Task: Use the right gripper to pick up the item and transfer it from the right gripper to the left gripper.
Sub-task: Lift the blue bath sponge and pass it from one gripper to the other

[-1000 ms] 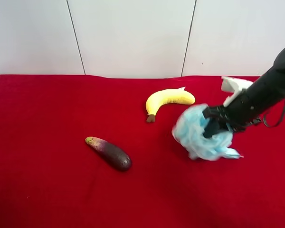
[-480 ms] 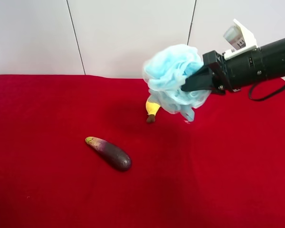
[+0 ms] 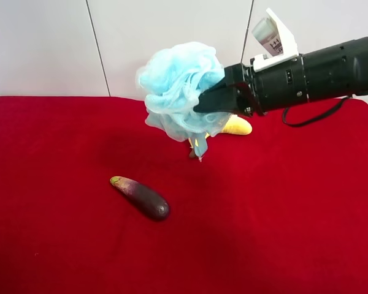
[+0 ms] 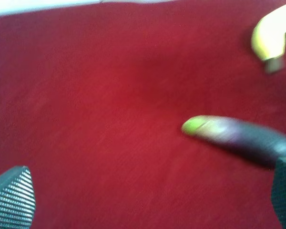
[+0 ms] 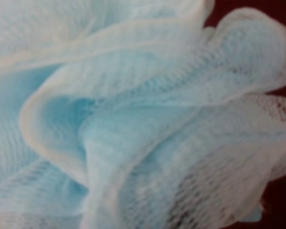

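Light-blue mesh fills the grasp of the right gripper (image 3: 210, 103), which is clamped on the pouf (image 3: 181, 92) and holds it in the air, clear of the red cloth (image 3: 282, 214). The arm reaches in almost level, a white block (image 3: 273, 40) standing on its wrist and a thin cable (image 3: 313, 119) drooping beneath it. The gripper's tips are buried in the ruffles, so how deep they bite cannot be made out.

The pouf is a ruffled ball of pale netting with whitish edges, and a short strip dangles under it. In the right wrist view it fills nearly the whole frame, soft and out of focus, with only slivers of dark red at the edge.

Just under the gripper a banana (image 3: 238, 125) is mostly hidden behind the pouf, one yellow end showing. An eggplant (image 3: 142, 198) lies on the cloth well below and past the gripper's tips.

The left gripper (image 4: 148, 195) is seen only through its own blurred camera. Its two ribbed pads (image 4: 12, 198), cut off at the frame's corners, are spread wide over the cloth. The eggplant lies just ahead of it, the banana farther on.
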Motion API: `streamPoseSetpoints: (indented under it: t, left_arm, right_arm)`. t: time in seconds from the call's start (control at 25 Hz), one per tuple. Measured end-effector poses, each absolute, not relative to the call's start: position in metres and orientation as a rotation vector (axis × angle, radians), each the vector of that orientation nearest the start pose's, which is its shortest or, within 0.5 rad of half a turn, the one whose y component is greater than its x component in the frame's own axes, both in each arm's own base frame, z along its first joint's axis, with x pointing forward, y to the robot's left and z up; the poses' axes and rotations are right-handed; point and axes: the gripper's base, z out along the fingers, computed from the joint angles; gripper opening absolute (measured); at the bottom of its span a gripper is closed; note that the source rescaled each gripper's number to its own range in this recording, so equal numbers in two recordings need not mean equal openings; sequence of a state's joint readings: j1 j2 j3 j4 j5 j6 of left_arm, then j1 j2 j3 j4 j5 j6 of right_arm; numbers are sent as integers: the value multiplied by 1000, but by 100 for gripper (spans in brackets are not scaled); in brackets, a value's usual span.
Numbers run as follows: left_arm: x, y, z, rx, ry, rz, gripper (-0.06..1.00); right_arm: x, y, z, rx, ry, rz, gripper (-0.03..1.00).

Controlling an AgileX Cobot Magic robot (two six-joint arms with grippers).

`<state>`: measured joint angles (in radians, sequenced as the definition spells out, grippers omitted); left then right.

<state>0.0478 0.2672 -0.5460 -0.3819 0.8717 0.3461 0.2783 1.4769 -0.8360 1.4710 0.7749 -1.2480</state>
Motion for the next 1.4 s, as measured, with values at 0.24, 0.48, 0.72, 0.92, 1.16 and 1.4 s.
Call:
streamPoseSetpoints:
  t: [0.24, 0.48, 0.72, 0.92, 1.16, 1.4]
  left_arm:
    - [97, -32, 306, 358, 2013, -309, 99]
    - [145, -39, 296, 469, 1985, -395, 96]
    - [181, -49, 310, 586, 1899, -517, 98]
    - [204, -58, 334, 672, 1844, -667, 100]
    - [222, -98, 345, 813, 1791, -758, 100]
    - [237, -143, 334, 830, 1783, -559, 100]
  right_arm:
    - [262, 142, 258, -516, 2121, 1128, 4]
    - [266, 146, 271, -543, 2069, 1140, 4]
    - [268, 170, 302, -655, 1967, 1134, 4]
    - [268, 183, 312, -683, 1962, 1041, 3]
    - [269, 204, 317, -728, 1942, 1059, 3]
    - [278, 222, 294, -758, 2031, 1132, 2]
